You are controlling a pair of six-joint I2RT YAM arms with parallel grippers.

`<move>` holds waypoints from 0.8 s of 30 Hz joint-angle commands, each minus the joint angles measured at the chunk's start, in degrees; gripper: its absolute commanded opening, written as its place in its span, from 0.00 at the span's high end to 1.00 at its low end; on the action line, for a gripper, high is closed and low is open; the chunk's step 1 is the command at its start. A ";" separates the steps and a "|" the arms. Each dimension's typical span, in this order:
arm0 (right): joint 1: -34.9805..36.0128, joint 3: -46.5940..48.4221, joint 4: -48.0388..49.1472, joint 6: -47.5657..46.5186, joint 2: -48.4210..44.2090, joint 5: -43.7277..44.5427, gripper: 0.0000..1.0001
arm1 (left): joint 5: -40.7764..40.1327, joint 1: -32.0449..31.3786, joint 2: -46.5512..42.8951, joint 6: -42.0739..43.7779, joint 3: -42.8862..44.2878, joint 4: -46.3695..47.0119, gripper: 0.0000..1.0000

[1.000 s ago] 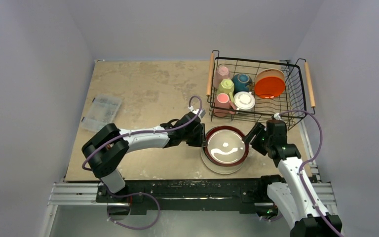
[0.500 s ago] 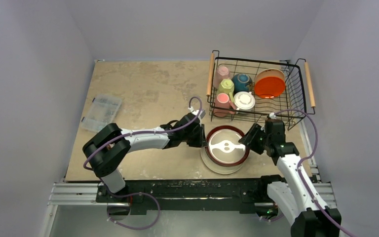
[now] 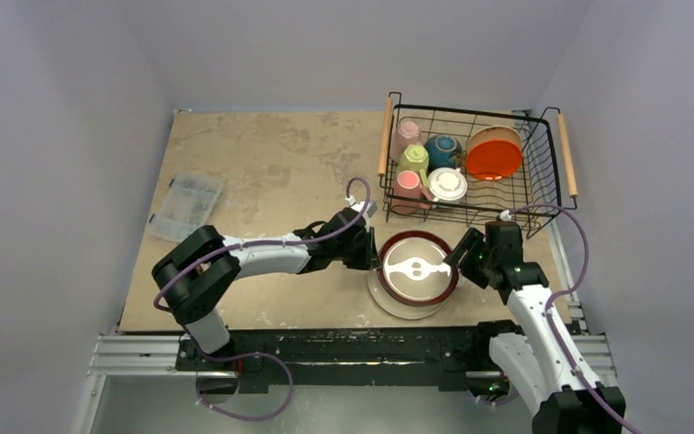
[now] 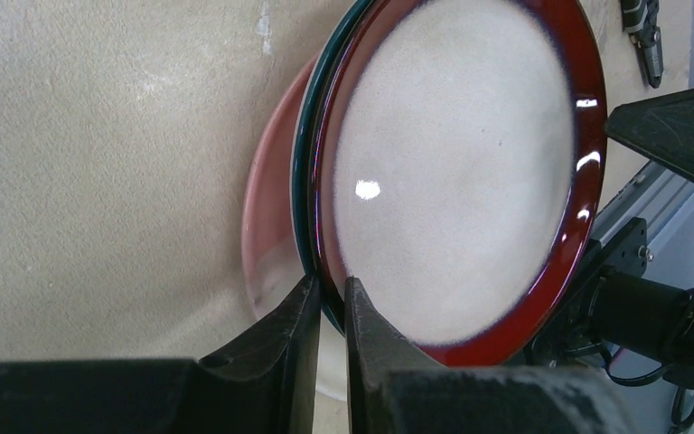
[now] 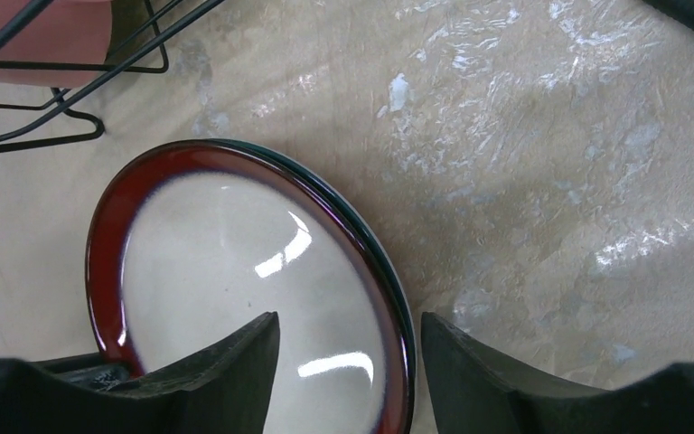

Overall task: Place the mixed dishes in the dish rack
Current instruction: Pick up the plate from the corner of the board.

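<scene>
Pinching tighter than a second ago, left gripper (image 4: pixel 332 287) clamps the red-rimmed plate (image 4: pixel 456 172) – glossy cream centre, teal underside – atop a lower plate (image 4: pixel 271 208), just before the dish rack (image 3: pixel 545 167). Rack holds four mugs (image 3: pixel 416 163), teal bowl (image 3: pixel 443 149), red-orange plate (image 3: pixel 494 155). Right gripper (image 5: pixel 348 339) straddles the opposite rim, jaws apart.

Bottom plate (image 4: pixel 267 226) mostly hidden under red-rimmed plate (image 4: pixel 456 172) (only edges show)

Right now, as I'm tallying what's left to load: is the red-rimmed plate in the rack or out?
Out. The red-rimmed plate lies over another plate, in front of the dish rack, the left gripper pinching its rim.
</scene>
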 commanded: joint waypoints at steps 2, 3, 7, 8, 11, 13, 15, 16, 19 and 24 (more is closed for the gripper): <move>-0.02 -0.20 2.03 0.32 1.07 -1.17 0.46 | 0.40 -0.30 1.82 0.38 -1.63 -0.68 0.89; -0.06 -0.33 2.66 0.14 0.77 -1.89 0.48 | 0.41 -0.29 1.94 0.38 -1.69 -0.56 0.90; -0.03 -0.88 4.15 -0.17 0.47 -4.96 0.53 | 0.79 -0.29 2.41 0.14 -1.68 -0.16 0.91; 0.01 -0.85 4.34 -0.24 0.46 -5.85 0.56 | 0.96 -0.29 2.50 0.05 -1.69 -0.12 0.92; -0.06 -0.62 4.84 0.05 -0.85 -9.56 0.65 | 1.05 -0.30 2.85 0.00 -1.62 0.02 0.95; -0.01 -0.17 4.71 0.57 -2.46 -11.87 0.68 | 1.15 -0.29 3.17 0.02 -1.61 0.02 0.96; -0.03 0.06 4.81 1.12 -3.97 -13.88 0.69 | 1.04 -0.29 3.54 0.01 -1.69 0.01 0.96; -0.05 -0.10 5.15 1.23 -4.52 -15.15 0.69 | 1.02 -0.29 3.69 -0.02 -1.69 0.02 0.96; -0.02 -1.50 7.22 1.78 -4.68 -20.31 0.69 | 0.95 -0.29 3.88 -0.07 -1.61 -0.11 0.97; -0.06 -6.04 13.55 2.70 -3.45 -27.13 0.74 | 0.70 -0.20 3.93 0.21 -0.73 -0.99 0.97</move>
